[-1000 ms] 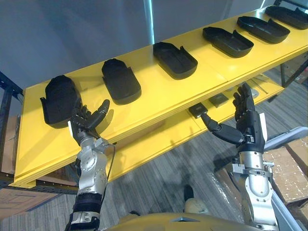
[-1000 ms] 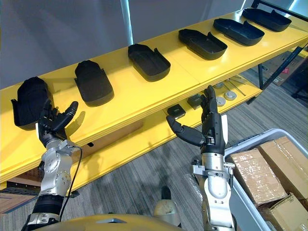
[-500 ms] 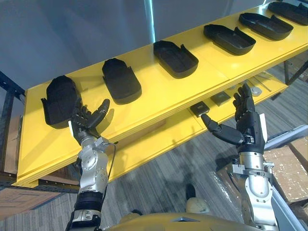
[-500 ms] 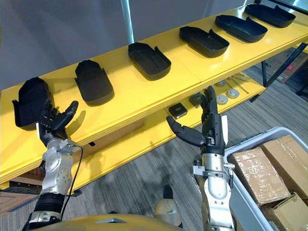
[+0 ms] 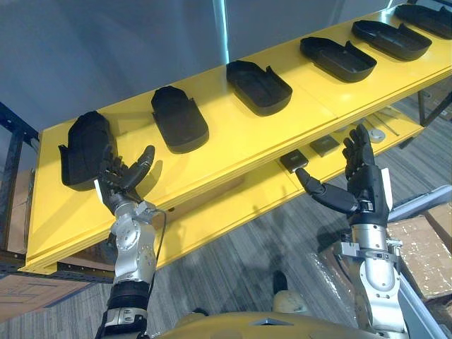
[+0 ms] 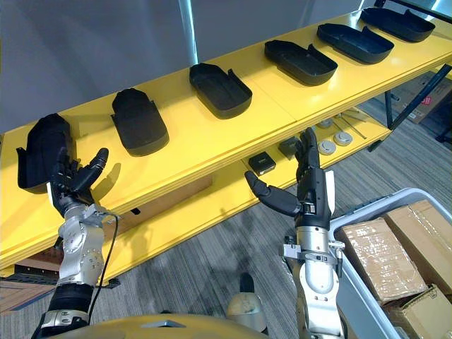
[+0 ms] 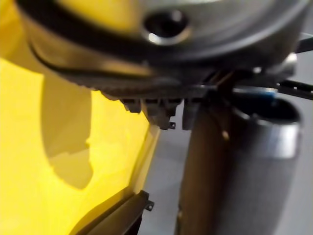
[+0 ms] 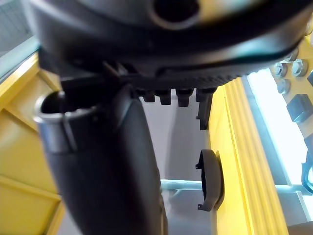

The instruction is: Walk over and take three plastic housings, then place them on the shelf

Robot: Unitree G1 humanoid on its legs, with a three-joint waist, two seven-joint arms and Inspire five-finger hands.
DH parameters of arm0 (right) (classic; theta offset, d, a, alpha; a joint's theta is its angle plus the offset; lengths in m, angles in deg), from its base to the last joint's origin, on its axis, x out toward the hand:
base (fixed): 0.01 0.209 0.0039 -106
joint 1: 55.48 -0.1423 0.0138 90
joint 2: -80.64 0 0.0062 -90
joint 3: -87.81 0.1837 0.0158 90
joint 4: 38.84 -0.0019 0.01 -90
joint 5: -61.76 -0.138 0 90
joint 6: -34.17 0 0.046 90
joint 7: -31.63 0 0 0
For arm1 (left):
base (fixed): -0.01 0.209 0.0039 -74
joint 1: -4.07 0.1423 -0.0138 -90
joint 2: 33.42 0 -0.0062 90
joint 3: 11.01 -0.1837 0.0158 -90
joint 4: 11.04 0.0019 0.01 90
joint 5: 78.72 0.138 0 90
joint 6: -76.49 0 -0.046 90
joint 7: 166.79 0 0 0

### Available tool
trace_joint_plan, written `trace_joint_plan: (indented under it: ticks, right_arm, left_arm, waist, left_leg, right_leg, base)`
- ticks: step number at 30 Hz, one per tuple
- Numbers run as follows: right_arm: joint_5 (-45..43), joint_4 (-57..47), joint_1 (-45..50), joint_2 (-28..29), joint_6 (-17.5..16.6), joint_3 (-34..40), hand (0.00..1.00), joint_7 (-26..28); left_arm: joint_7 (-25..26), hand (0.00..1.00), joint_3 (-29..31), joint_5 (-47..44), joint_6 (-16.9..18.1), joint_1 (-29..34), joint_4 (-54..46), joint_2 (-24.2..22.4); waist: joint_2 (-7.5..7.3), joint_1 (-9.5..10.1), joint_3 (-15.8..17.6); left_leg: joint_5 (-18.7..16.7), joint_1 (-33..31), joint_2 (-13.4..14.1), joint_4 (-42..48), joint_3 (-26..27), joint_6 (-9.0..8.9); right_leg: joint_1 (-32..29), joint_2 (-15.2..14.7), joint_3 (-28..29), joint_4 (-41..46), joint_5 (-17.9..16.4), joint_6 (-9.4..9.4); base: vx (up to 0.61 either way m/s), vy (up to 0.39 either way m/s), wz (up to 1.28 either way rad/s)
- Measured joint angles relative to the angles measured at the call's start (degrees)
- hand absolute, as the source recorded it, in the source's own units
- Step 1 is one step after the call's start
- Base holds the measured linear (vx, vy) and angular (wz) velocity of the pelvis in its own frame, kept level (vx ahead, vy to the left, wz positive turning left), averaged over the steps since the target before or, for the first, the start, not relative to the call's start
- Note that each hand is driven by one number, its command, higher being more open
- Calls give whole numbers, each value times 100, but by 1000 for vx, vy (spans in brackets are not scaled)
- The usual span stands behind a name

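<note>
Nothing here can be read: no lettering, number or sign is legible on the yellow shelf (image 5: 247, 134), on the plastic housings (image 5: 258, 87) lying along it, or on the cardboard boxes (image 6: 385, 258) in the bin on the floor.

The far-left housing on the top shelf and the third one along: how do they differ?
Both housings lie hollow side up, rim showing. The open left hand is raised right before the far-left housing; no hand is near the third housing. Both are black, unheld, on the yellow shelf.
</note>
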Motion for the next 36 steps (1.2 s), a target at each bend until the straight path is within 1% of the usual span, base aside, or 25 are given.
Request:
trace_joint_plan:
  ticks: [3, 6, 9, 10, 12, 13, 14, 16, 17, 18, 20, 21, 22, 23, 24, 25, 26, 27, 28, 31, 32, 33, 34, 35, 36]
  right_arm:
    - [0, 3, 2, 0, 0, -2, 100, 0]
    - [0, 14, 0, 0, 0, -11, 100, 12]
    - [-2, 53, -1, 0, 0, -13, 100, 53]
    - [-2, 53, -2, 0, -1, -18, 100, 61]
    - [1, 53, -5, 1, -14, -112, 100, 43]
    - [3, 53, -7, 1, -17, -125, 100, 31]
    - [11, 53, -22, 2, -18, -216, 100, -14]
    - [25, 71, -67, 4, -20, -368, 100, -161]
    - [75, 111, -99, 4, -22, -404, 100, -222]
    - [194, 312, -253, 7, -23, -500, 100, -392]
    - [294, 433, -302, 9, -22, -521, 100, -510]
    - [386, 534, -301, 8, -22, -519, 100, -682]
    - [456, 582, -301, 8, -20, -512, 100, -767]
    - [640, 670, -296, 8, -14, -494, 100, -962]
    - [763, 694, -286, 8, -9, -483, 100, -1077]
    - [1044, 739, -282, 5, 3, -449, 100, -1331]
    - [1159, 751, -288, 1, 17, -442, 100, -1460]
    - [1273, 794, -331, -4, 48, -446, 100, -1640]
    - [1371, 856, -387, -4, 116, -455, 100, -1792]
    - [1527, 1107, -544, -11, 257, -495, 100, -2095]
    - [1548, 1245, -565, -29, 288, -524, 100, -2282]
    - [1596, 1326, -564, -53, 308, -543, 100, -2408]
    - [1648, 1496, -566, -117, 341, -588, 100, -2660]
    - [1651, 1637, -563, -154, 335, -588, 100, -2925]
    - [1650, 1724, -564, -157, 326, -567, 100, -3068]
  left_arm:
    - [-145, 100, 5, -13, 0, 1, 0, -1]
    - [-832, 100, 15, -248, 2, 5, -54, 0]
    - [-1296, 100, -59, -347, -1, 41, -206, -1]
    - [-1442, 100, -113, -478, -4, 97, -386, -2]
    - [-1872, 100, -341, -535, -21, 454, -1258, -5]
    - [-2004, 100, -429, -566, -24, 551, -1510, -4]
    - [-2349, 100, -598, -686, -38, 730, -1967, -7]
    - [-2915, 100, -914, -695, -62, 926, -2517, -6]
    - [-3053, 100, -995, -704, -105, 956, -2619, -6]
    - [-3415, 100, -1130, -702, -155, 1072, -2733, -2]
    - [-3642, 100, -1168, -700, -218, 1183, -2731, 0]
    - [-3978, 100, -1166, -704, -380, 1363, -2728, 33]
    - [-4131, 100, -1172, -706, -442, 1434, -2723, 64]
    - [-4457, 100, -1194, -710, -576, 1583, -2725, 153]
    - [-4647, 100, -1207, -720, -654, 1653, -2724, 206]
    - [-5158, 100, -1291, -810, -850, 1836, -2727, 391]
    - [-5430, 100, -1353, -894, -990, 1899, -2727, 490]
    - [-5820, 100, -1520, -904, -1179, 2014, -2728, 682]
    - [-6051, 100, -1746, -893, -1418, 2071, -2706, 861]
    - [-6197, 100, -2156, -847, -1874, 2094, -2439, 1043]
    - [-6152, 100, -2275, -793, -2046, 2082, -2200, 1050]
    - [-6097, 100, -2328, -709, -2118, 2082, -2070, 1048]
    - [-5973, 100, -2431, -614, -2248, 2078, -1752, 1050]
    - [-5830, 100, -2506, -497, -2310, 2077, -1422, 1044]
    - [-5751, 100, -2541, -396, -2349, 2075, -1258, 1045]
  waist:
    - [0, 1, 2]
    - [7, 8, 7]
    - [9, 15, 9]
    - [10, 12, 10]
    - [10, 12, 10]
    - [11, 23, 10]
    - [12, 53, 9]
    - [25, 144, 1]
    - [32, 174, -3]
    - [56, 180, -19]
    - [86, 192, -39]
    - [128, 240, -66]
    - [140, 259, -74]
    - [157, 290, -85]
    - [164, 301, -90]
    - [176, 311, -98]
    - [183, 319, -103]
    - [194, 327, -111]
    - [204, 335, -123]
    - [219, 334, -194]
    - [226, 333, -230]
    - [228, 335, -268]
    - [233, 339, -331]
    - [232, 340, -337]
    - [228, 343, -345]
  left_leg:
    - [1, 42, -3, -19, 7, -3]
    - [0, 64, -1, -31, 16, -5]
    - [-6, 63, 1, -31, 24, -13]
    - [-8, 63, 2, -32, 28, -15]
    - [-15, 64, 8, -32, 31, -24]
    - [-16, 63, 8, -32, 31, -24]
    - [-16, 63, 8, -32, 27, -23]
    - [-16, 62, 6, -31, 6, -22]
    - [-16, 62, 5, -30, -5, -22]
    - [-10, 59, 1, -30, -71, -14]
    - [-7, 58, 1, -33, -116, -9]
    - [-6, 47, 1, -46, -152, -3]
    - [-1, 40, 1, -52, -165, 4]
    - [19, 27, -2, -87, -203, 24]
    - [39, 22, -7, -116, -221, 31]
    - [85, -5, -11, -148, -260, 8]
    - [92, -25, -10, -147, -273, 6]
    - [106, -44, -12, -152, -293, 7]
    - [121, -44, -13, -157, -301, -8]
    - [151, -67, -20, -209, -293, -13]
    - [167, -80, -21, -235, -293, -10]
    - [169, -106, -18, -236, -292, -10]
    - [186, -142, -14, -244, -281, -16]
    - [197, -136, -8, -246, -274, -19]
    - [197, -136, -4, -247, -269, -20]
  right_leg:
    - [68, 8, -3, -73, 22, 4]
    - [88, 13, -3, -80, 21, 3]
    - [83, 14, -1, -83, 21, 3]
    - [79, 15, 2, -83, 21, 3]
    - [79, 19, 2, -84, 21, 3]
    - [80, 19, 1, -84, 22, 3]
    - [83, 18, -3, -84, 22, 3]
    - [96, 12, -23, -84, 22, 4]
    - [104, 10, -36, -84, 22, 4]
    - [150, -1, -117, -90, 19, 6]
    - [181, -6, -164, -93, 11, 2]
    - [184, -5, -203, -95, 1, -4]
    - [184, -5, -220, -98, -4, -10]
    - [181, -2, -261, -124, -9, -17]
    - [181, -3, -294, -125, -16, -23]
    - [170, -2, -344, -126, -21, -28]
    - [158, -2, -355, -127, -25, -24]
    - [148, -4, -381, -127, -34, -12]
    - [126, -4, -392, -128, -37, -13]
    - [76, -4, -425, -128, -61, -45]
    - [51, -1, -443, -128, -69, -58]
    - [24, 3, -446, -128, -70, -59]
    - [-23, 9, -447, -128, -65, -56]
    - [-24, 16, -447, -128, -48, -31]
    - [-28, 20, -447, -128, -44, -37]
  base:
    - [0, 0, 0]
    - [0, 0, 0]
    - [0, 0, 0]
    - [0, 0, 0]
    - [0, 0, 0]
    - [0, 0, 0]
    - [0, 0, 0]
    - [-9, -13, 4]
    - [-32, -17, 15]
    - [-34, -15, 16]
    - [-36, -20, 16]
    - [-28, -21, 12]
    - [-28, -24, 14]
    - [-25, -21, 12]
    - [-27, -31, 19]
    - [-18, -24, 15]
    - [-12, -27, 15]
    - [-7, -18, 8]
    - [-14, -15, 5]
    - [0, 0, 0]
    - [0, 0, 0]
    - [0, 0, 0]
    - [0, 0, 0]
    - [0, 0, 0]
    - [0, 0, 0]
